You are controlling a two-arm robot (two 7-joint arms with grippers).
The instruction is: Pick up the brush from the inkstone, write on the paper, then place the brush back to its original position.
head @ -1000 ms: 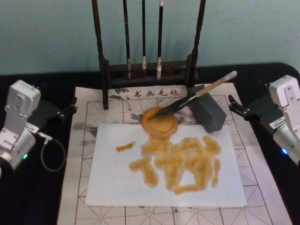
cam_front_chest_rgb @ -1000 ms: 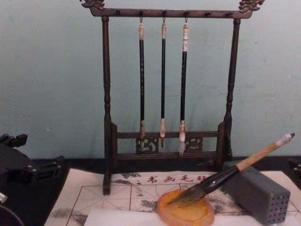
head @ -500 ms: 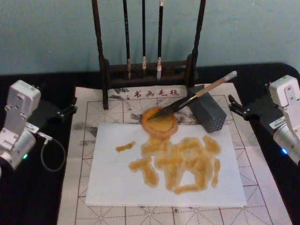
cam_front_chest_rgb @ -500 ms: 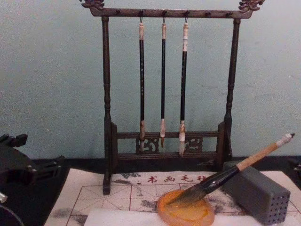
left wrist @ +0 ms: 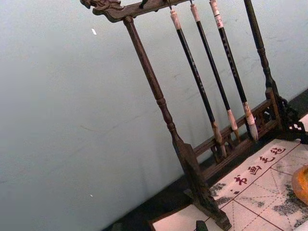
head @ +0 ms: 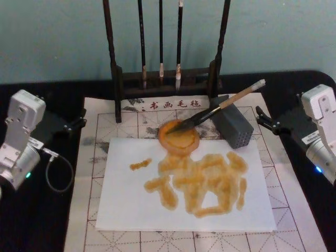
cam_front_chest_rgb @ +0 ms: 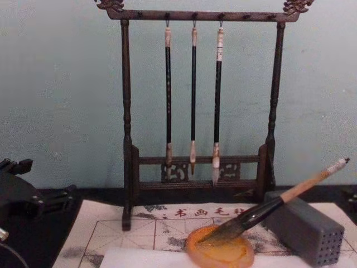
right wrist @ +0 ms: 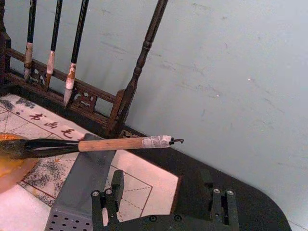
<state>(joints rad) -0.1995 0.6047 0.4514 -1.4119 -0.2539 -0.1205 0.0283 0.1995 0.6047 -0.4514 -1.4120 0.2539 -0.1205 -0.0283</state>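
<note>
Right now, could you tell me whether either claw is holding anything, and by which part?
Nothing is held. The brush rests tip in the inkstone, handle on the grey block; the left claw and right claw sit off to the sides.

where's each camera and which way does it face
head: high, looking down on the paper; left claw and right claw at the sides
chest: low, looking across at the brush rack; left claw at left edge
left wrist: faces the brush rack and wall
right wrist: past its open claw toward the brush
all but left wrist share the brush on the inkstone
</note>
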